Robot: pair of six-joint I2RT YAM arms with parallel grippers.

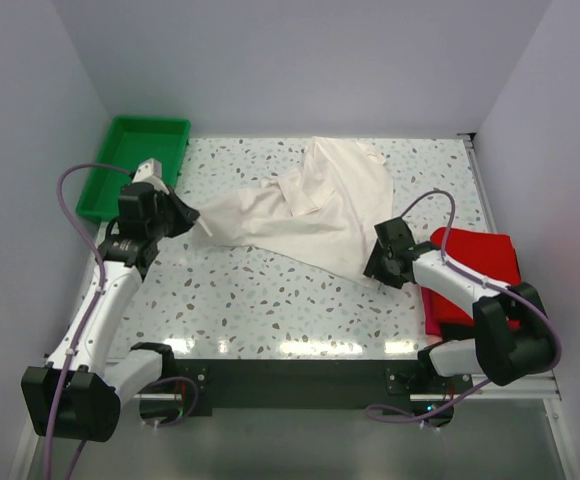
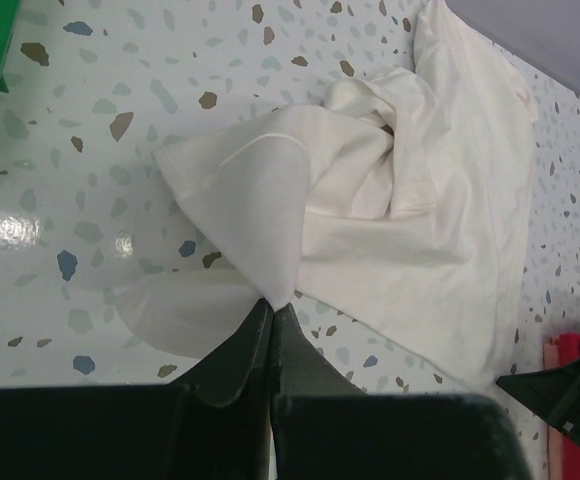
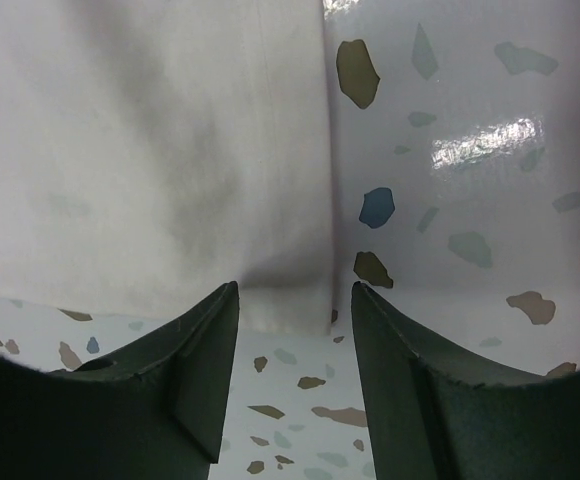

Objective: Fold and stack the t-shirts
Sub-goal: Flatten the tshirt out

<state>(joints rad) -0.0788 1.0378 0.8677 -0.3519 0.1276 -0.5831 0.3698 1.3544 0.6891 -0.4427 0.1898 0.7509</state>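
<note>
Across the middle of the desk (image 1: 270,300), the off-white t-shirt (image 1: 310,205) is lying crumpled and half spread. My left tool (image 2: 273,305) is gripping its left corner, jaws closed tight on the cloth. My right tool (image 3: 295,290) is hovering at the near right hem, jaws half open and closing. Folded red t-shirts (image 1: 475,265) are sitting at the desk's right edge; a green tray (image 1: 145,124) is resting far left.

Open tabletop (image 1: 270,310) along near edge — green tray (image 1: 140,150) blocks far-left corner, red shirts (image 1: 480,262) right side.
</note>
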